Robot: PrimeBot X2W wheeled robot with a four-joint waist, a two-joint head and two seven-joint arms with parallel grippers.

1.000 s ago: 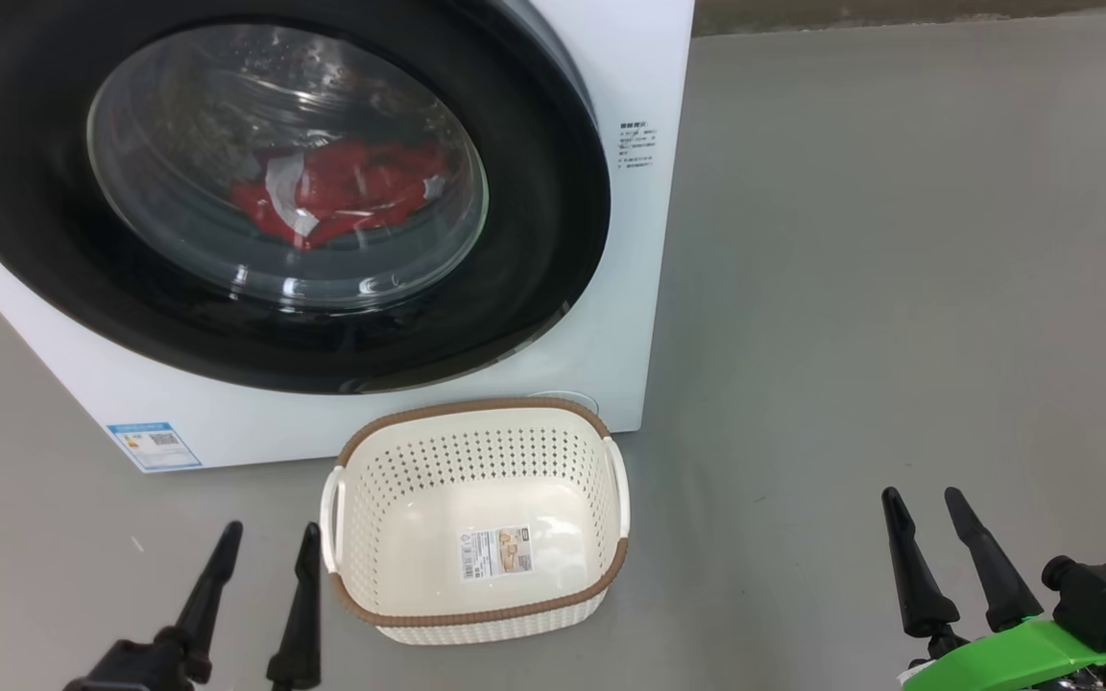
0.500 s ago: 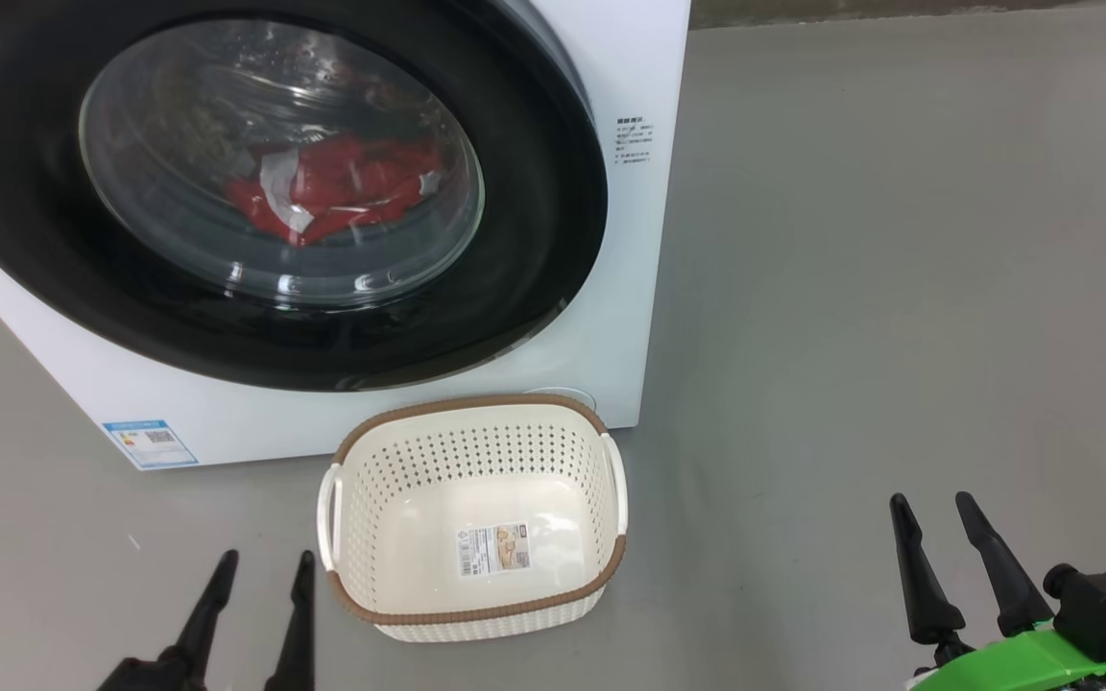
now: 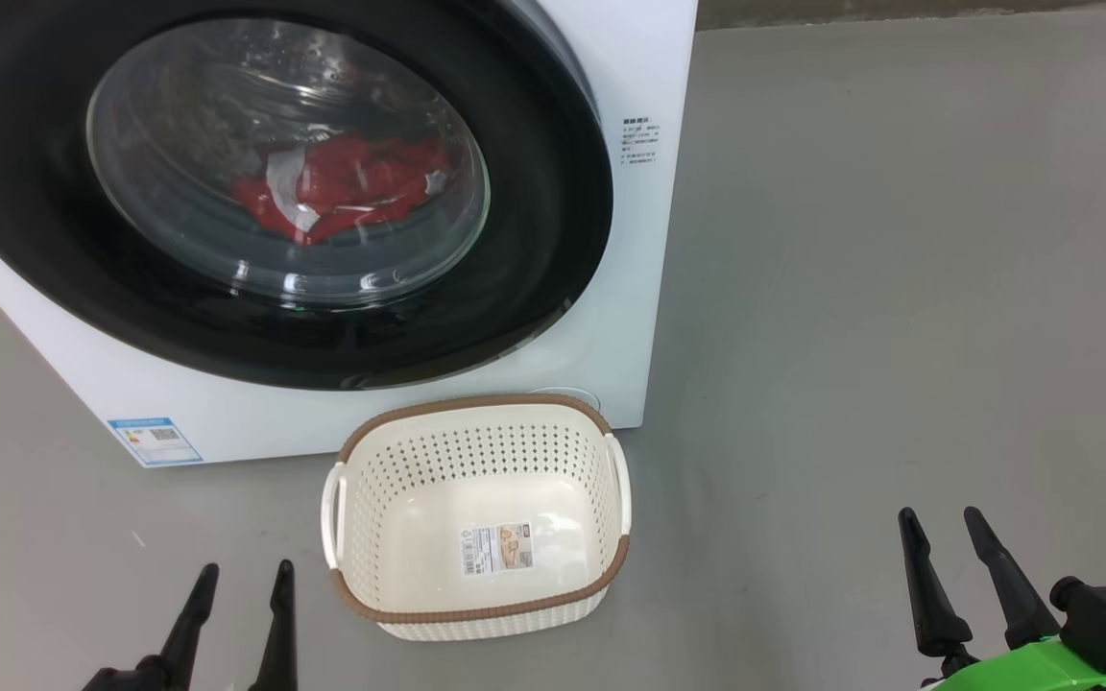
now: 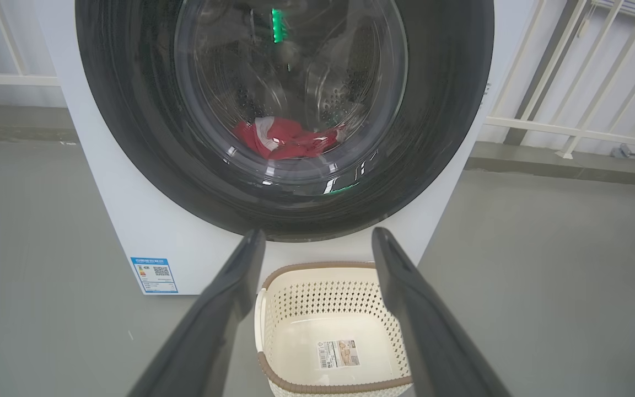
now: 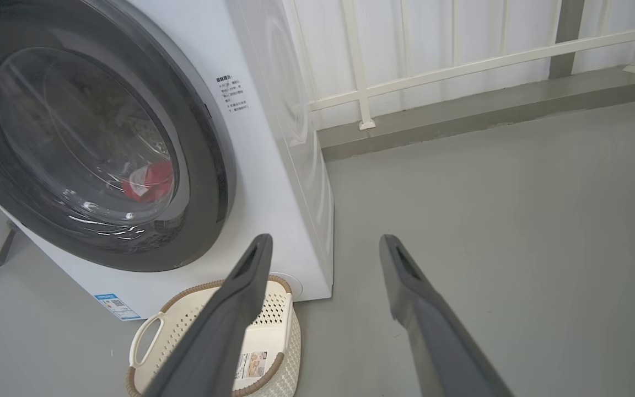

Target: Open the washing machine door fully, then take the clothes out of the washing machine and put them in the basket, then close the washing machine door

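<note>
Washing machine door stands shut over red clothes, empty basket just below, likely to catch them, while left gripper and right gripper hover spread and empty.

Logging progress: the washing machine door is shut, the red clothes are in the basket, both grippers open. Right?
No: the head view shows the clothes inside the washing machine, behind the shut door; the basket holds none. The left gripper and right gripper are open.
</note>
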